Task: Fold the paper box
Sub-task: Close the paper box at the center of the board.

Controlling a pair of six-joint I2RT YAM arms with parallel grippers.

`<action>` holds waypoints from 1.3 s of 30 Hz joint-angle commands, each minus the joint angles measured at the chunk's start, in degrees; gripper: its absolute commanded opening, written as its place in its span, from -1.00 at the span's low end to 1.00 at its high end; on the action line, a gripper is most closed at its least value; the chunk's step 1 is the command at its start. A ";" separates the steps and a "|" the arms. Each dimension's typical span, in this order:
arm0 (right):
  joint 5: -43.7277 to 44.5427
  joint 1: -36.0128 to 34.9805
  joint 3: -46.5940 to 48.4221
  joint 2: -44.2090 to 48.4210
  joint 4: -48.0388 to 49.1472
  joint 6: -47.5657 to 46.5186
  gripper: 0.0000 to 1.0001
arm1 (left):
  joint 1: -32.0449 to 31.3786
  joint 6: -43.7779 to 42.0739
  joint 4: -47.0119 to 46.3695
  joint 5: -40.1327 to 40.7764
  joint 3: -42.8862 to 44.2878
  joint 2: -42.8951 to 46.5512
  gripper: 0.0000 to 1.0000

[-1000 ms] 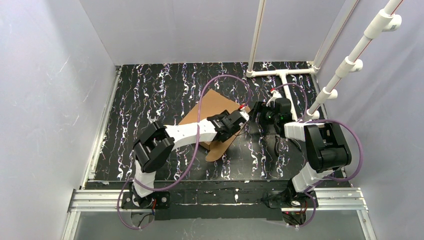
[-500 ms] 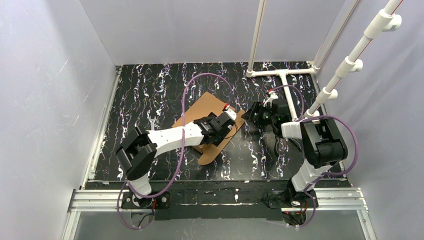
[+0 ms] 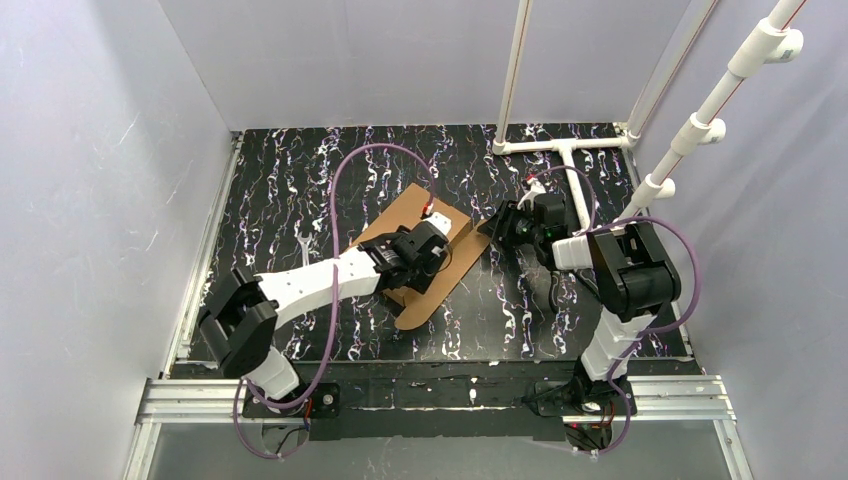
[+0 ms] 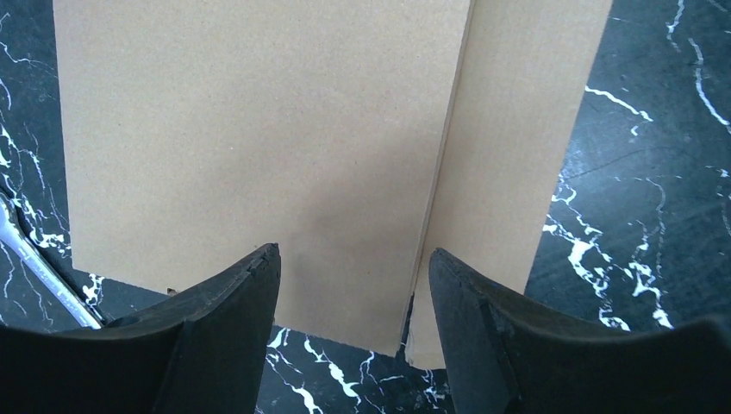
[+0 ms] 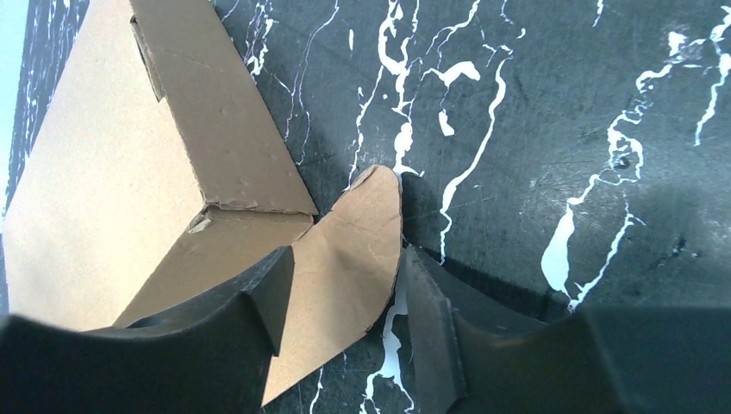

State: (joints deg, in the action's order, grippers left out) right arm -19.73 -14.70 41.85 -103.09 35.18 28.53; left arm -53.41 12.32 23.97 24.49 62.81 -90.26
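The paper box (image 3: 405, 210) is brown cardboard with raised sides, lying aslant in the middle of the black marbled table. My left gripper (image 3: 438, 252) hovers over it, open and empty. The left wrist view shows the plain panel (image 4: 259, 129) with a fold line, and its near edge lies between my fingertips (image 4: 263, 276). My right gripper (image 3: 497, 225) is at the box's right corner. In the right wrist view it is open (image 5: 345, 267), with a rounded tab (image 5: 353, 233) lying between its fingers, which stand apart from the tab's edges. A raised side (image 5: 233, 129) stands beside the tab.
A white pipe frame (image 3: 565, 150) stands at the back right, close behind the right arm. Pale walls enclose the table on three sides. A thin white object (image 3: 300, 245) lies left of the box. A metal rail (image 3: 440, 395) runs along the near edge.
My left arm has swung to the left, carrying its gripper back across the box. The box has shifted slightly left and turned. My right gripper has followed to the left, up to the corner tab.
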 commanded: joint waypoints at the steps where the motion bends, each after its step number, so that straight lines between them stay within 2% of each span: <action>1: -1.81 -0.15 0.53 -2.82 2.14 -0.57 0.11 | 2.21 0.40 -1.16 -2.84 -1.29 4.81 0.26; 6: -3.24 -0.20 0.06 -2.73 5.15 -2.24 -0.19 | 5.44 1.22 -3.49 -7.44 -5.29 8.89 0.27; 13: -6.52 -0.39 0.34 -2.77 8.42 -3.29 -0.38 | 11.99 4.36 -6.18 -15.20 -9.52 16.45 0.29; 20: -6.57 -2.53 0.72 0.07 7.76 -7.76 -0.55 | 23.95 4.11 -2.88 -27.31 -7.65 19.94 0.73; 26: -4.87 -5.82 1.31 2.23 4.99 -13.48 -0.69 | 31.19 -0.24 2.76 -34.75 -2.17 13.97 0.96; 29: -3.21 -7.03 1.76 3.18 3.23 -16.02 -0.76 | 34.46 -2.49 3.88 -36.96 -0.05 9.83 0.97; 35: 0.82 -10.59 3.20 4.59 -0.69 -21.70 -0.90 | 42.34 -4.24 3.42 -48.12 4.94 1.30 0.97; 39: 3.22 -12.06 3.67 5.14 -2.09 -23.25 -0.96 | 45.13 -5.41 2.28 -54.14 8.62 -2.99 0.97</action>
State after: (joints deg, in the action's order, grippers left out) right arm -20.03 -25.21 43.13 -100.64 34.33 9.45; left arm -10.46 9.45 25.82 -20.67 66.92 -91.42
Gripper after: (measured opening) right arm 0.052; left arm 0.982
